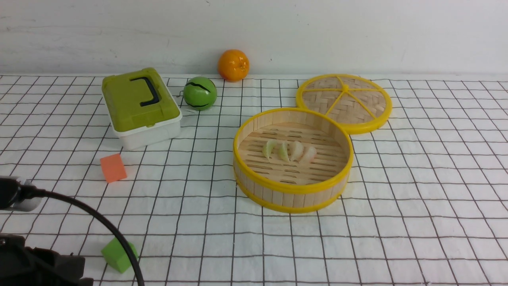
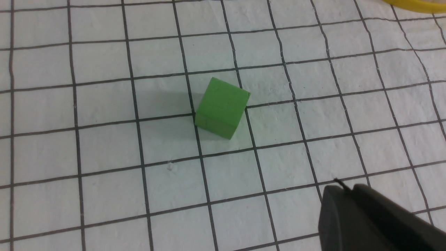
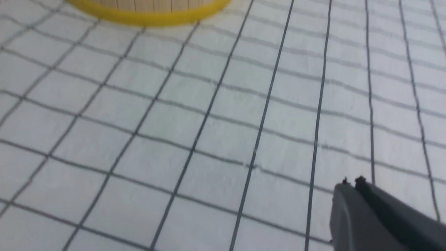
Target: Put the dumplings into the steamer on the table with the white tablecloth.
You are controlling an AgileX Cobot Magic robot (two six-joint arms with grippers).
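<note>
**Bamboo steamer already holds all four dumplings**

Bamboo slats and bright yellow rims mark the steamer (image 1: 293, 159), sitting on the white grid-printed tablecloth (image 1: 416, 206) a little to the three o'clock side of centre. Inside it, on the slatted floor, the four dumplings (image 1: 289, 151) lie in a tight row, two pale green toward nine o'clock and two whitish-pink toward three. Its woven lid (image 1: 344, 102) rests flat at roughly one o'clock from the basket, touching or nearly touching the rim.

The left gripper (image 2: 339, 190) hangs over bare cloth with its jaws together and nothing between them; the green foam cube (image 2: 221, 108) lies near it, apart. The right gripper (image 3: 352, 184) is likewise closed and empty, well away from the steamer.

To my eye the placing looks finished, so the risks are small ones. The left arm's cable (image 1: 99, 222) loops high above the table, crossing the green cube only in the front view, and could drag it if the arm sinks. A right arm rising carelessly might clip the steamer wall and jostle the row. The orange foam cube (image 1: 113, 167), the green lidded box (image 1: 139, 106), the green ball (image 1: 200, 93) and the orange (image 1: 233, 65) sit well clear at nine to twelve o'clock.
</note>
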